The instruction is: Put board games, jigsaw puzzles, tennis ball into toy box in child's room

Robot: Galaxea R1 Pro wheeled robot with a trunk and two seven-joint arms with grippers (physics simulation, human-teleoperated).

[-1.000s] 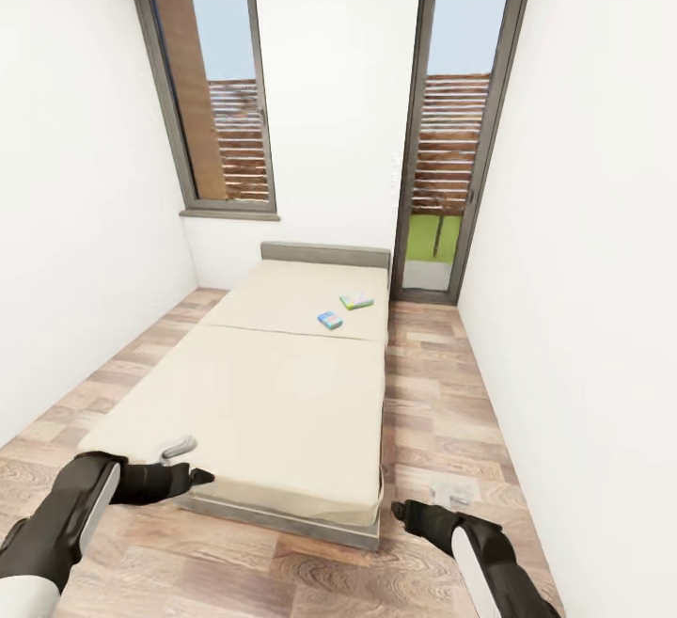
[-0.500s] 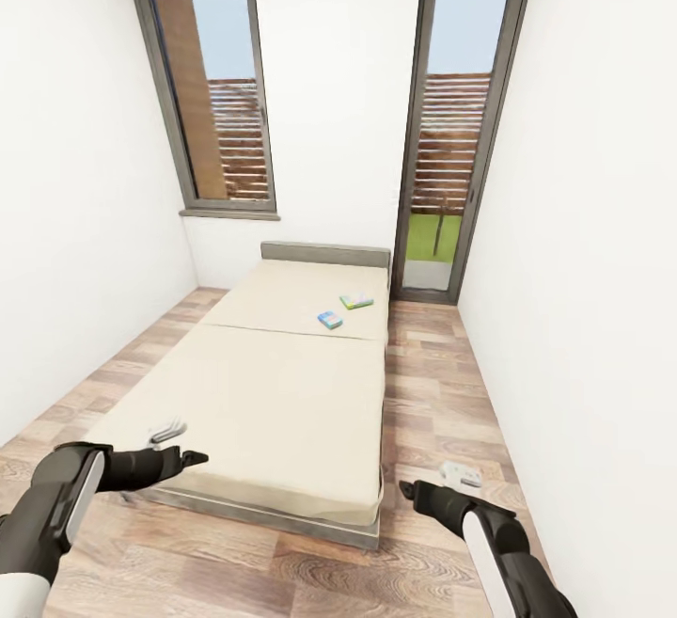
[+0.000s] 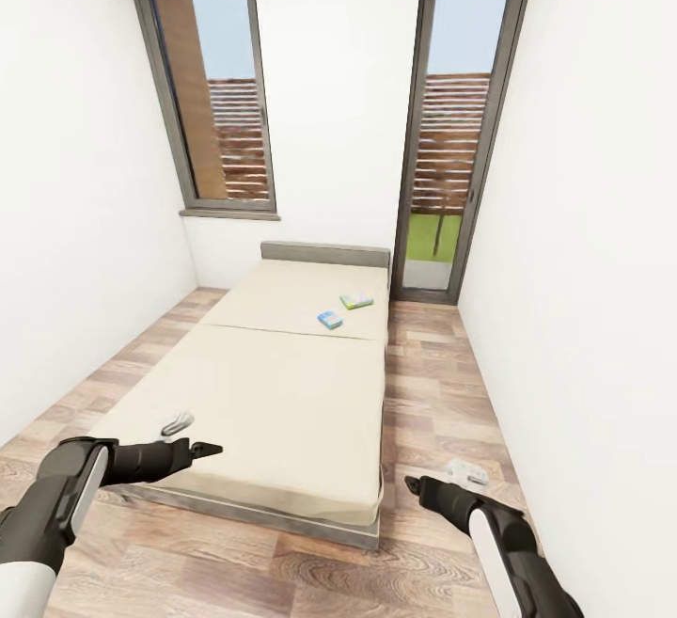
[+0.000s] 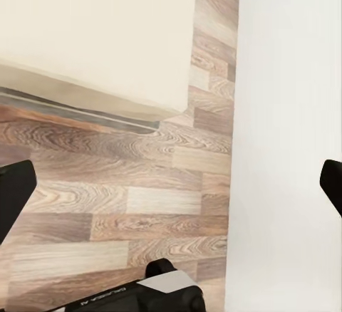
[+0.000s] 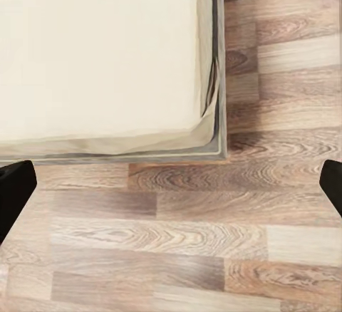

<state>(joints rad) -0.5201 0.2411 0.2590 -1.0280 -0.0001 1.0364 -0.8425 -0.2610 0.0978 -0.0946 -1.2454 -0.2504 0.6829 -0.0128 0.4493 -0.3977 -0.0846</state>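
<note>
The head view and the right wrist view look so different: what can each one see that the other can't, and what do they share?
Head view alone: two board games, a blue one and a green-edged one, lying apart on the far section of the mattress; the grey headboard; two tall windows; white walls; both arms, the left hand over the bed's near corner, the right hand over the floor.

Right wrist view alone: a close look at the loose sheet fold at the bed's corner.

Both: the beige bed and the wood-plank floor.

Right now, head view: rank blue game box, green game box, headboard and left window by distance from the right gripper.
From the right gripper:
1. Blue game box, on the bed's far section.
2. Green game box, just behind it.
3. Headboard, at the bed's far end.
4. Left window, in the back wall.
</note>
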